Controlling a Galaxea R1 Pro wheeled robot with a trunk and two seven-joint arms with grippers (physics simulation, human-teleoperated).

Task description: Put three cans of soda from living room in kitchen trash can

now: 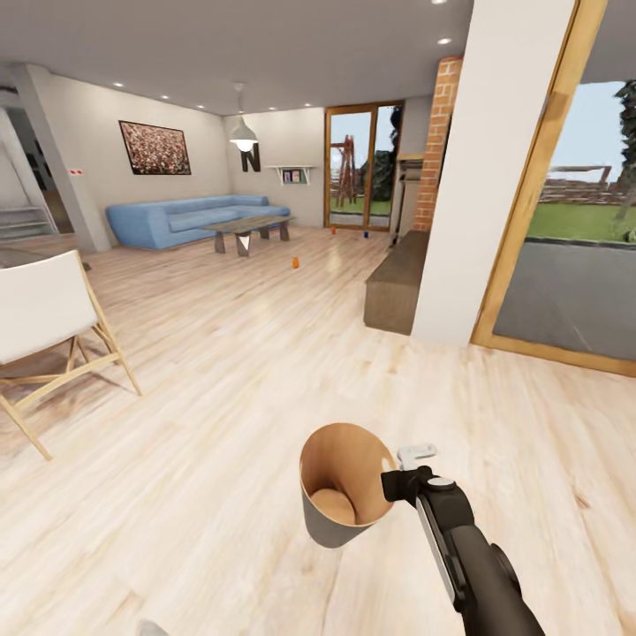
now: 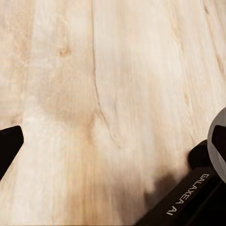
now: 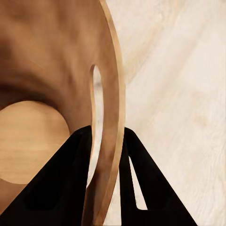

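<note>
The right gripper [image 1: 395, 482] has its fingers [image 3: 70, 179] closed on the rim of the tash can [image 1: 340, 521], one finger inside the brown wall and the other outside it, as the right wrist view shows. The bin hangs just to the left of those fingers, tilted so its open mouth faces up and forward, with its round base visible inside. Below it lies the light wood plank floor [image 1: 221, 424] of the living room.

In the left wrist view, the left gripper [image 2: 108, 155] shows its two dark fingers [image 2: 7, 146] spread wide apart over bare planks, holding nothing.

Farther out from the right fingers, to the left, stands a white folding chair [image 1: 44, 309] with a wooden frame. Ahead and to the right are a white pillar [image 1: 495, 168] and a wood-framed glass door [image 1: 565, 221] opening onto grass.

Well beyond, one orange can of soda [image 1: 295, 261] stands on the floor near a low coffee table [image 1: 250, 230]. Two more cans, an orange one [image 1: 333, 230] and a dark blue one [image 1: 365, 235], stand further away by the far glass doors [image 1: 362, 168]. A blue sofa [image 1: 190, 216] lines the back wall, and a red brick fireplace column [image 1: 437, 141] rises to the right.
</note>
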